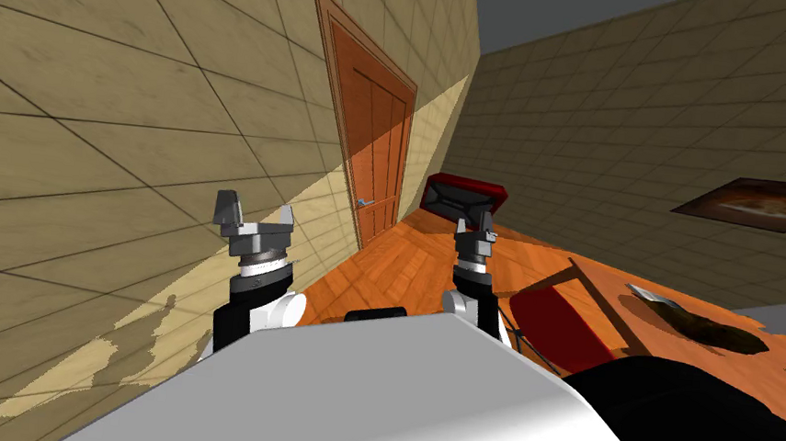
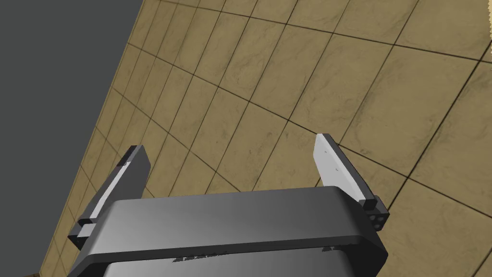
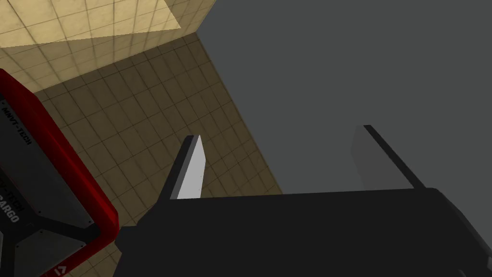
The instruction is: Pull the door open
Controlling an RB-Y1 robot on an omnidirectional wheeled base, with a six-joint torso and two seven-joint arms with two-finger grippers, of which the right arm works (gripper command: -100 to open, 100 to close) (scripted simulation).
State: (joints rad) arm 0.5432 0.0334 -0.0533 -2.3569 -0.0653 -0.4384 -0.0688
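Head view has the orange-brown panelled wooden door (image 1: 377, 137) set in the tan tiled wall (image 1: 117, 108) on the robot's left, a good way up ahead and sitting flush in its frame, so it looks closed to me. It's well apart from both arms.

My guess is it handles like any rigid hinged slab: stiff, fairly heavy, and it'll only swing on an arc. A straight tug would fight the hinges, so the pull has to follow the curve. The flat panels give nothing to pinch. The only sensible grab spot is the small silvery lever handle (image 1: 365, 203), low on the door edge that looks nearer the robot. It's thin and smooth, probably slippery, so the blades should close right around it, and it may need pressing down first.

The left gripper (image 1: 256, 211) has its blades spread wide, pinching nothing, pointed at bare wall tiles. The right gripper (image 1: 476, 227) is spread apart too, also empty, hanging near a red-edged black case (image 1: 463, 198) on the wood floor past the door.
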